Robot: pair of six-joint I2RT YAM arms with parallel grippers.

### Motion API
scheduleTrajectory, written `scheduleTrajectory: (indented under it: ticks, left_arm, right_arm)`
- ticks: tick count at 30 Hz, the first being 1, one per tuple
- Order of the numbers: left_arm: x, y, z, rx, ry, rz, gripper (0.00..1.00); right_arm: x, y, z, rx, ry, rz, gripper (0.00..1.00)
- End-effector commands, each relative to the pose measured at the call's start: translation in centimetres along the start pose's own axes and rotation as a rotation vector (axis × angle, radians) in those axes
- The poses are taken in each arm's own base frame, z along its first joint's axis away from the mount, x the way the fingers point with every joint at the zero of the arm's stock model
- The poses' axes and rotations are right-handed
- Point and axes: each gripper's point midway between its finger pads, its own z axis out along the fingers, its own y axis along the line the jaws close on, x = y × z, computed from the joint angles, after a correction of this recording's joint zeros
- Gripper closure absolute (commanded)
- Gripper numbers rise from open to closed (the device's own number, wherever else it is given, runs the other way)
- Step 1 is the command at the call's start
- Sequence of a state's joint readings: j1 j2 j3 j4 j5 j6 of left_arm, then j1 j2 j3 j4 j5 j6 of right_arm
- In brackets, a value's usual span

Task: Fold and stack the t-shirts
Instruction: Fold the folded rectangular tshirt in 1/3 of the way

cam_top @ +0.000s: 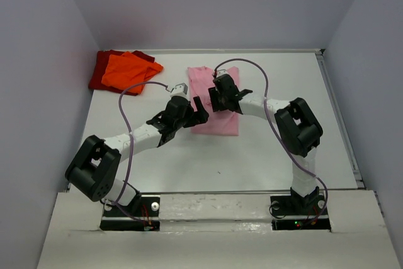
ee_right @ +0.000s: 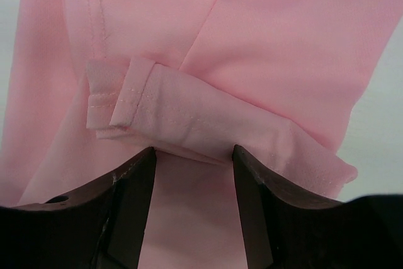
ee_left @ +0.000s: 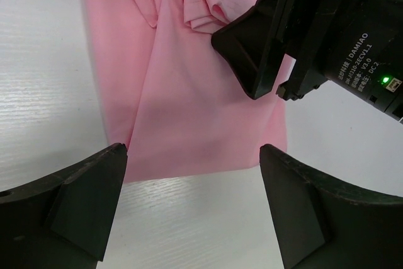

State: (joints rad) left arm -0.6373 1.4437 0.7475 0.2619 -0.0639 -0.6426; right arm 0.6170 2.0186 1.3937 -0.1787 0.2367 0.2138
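The light pink t-shirt [cam_top: 220, 123] lies folded into a narrow strip at the middle of the table [cam_top: 277, 149]. Just off its near left corner, my left gripper [cam_top: 200, 110] hovers open; in the left wrist view its jaws [ee_left: 192, 152] frame the shirt's near hem [ee_left: 182, 92] and bare table. My right gripper [cam_top: 215, 100] hangs low over the shirt, jaws apart [ee_right: 194, 152], tips right at a doubled-over sleeve fold [ee_right: 189, 118] without pinching it. The bright orange t-shirt [cam_top: 129, 70] rests on the dark red one [cam_top: 101, 70] at the back left.
Grey walls [cam_top: 38, 61] close in the table on the left, back and right. A raised rail [cam_top: 340, 118] runs along the right edge. Purple cables [cam_top: 126, 118] loop above both arms. The two grippers are close together over the pink shirt.
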Motion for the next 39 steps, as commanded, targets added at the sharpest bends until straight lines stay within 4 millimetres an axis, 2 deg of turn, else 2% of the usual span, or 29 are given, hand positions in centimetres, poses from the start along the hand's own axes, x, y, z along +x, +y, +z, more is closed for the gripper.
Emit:
scheduleTrajectory:
  ticks: [1,5,7,13,18,27,32,35,39]
  left_arm:
    - [-1.9,-1.4,-0.4,0.041,-0.045,0.007,0.05]
    - [-1.5,-1.3,-0.2,0.047,-0.040,0.000,0.04]
    - [-1.5,-1.0,-0.1,0.037,-0.044,0.002,0.05]
    - [-0.9,-1.0,0.4,0.044,-0.024,-0.004,0.05]
    - [-1.2,-0.9,-0.3,0.044,-0.041,0.005,0.05]
    - [-0.3,-0.4,-0.7,0.044,-0.027,0.001,0.05]
    - [-0.1,-0.1,-0.8,0.041,-0.025,0.002,0.05]
    - [0.0,-0.1,-0.9,0.040,-0.022,0.004,0.05]
    - [0.2,0.3,-0.9,0.033,-0.020,0.009,0.04]
  right_arm:
    - [-0.8,1.9,-0.5,-0.052,-0.021,-0.006,0.43]
    - [0.0,2.9,-1.5,-0.083,-0.006,0.012,0.43]
    - [1.2,3.4,-1.7,-0.077,0.009,0.003,0.43]
    - [2.6,3.0,-0.8,-0.049,0.036,0.018,0.43]
    - [2.5,2.2,-0.3,-0.004,0.033,0.004,0.43]
    - [0.6,0.9,1.0,0.093,-0.004,-0.074,0.43]
    - [-1.3,1.0,1.1,0.085,-0.035,-0.060,0.43]
    - [-2.4,0.1,1.6,0.101,-0.044,-0.056,0.43]
    - [-3.4,-0.1,1.7,0.103,-0.057,-0.054,0.43]
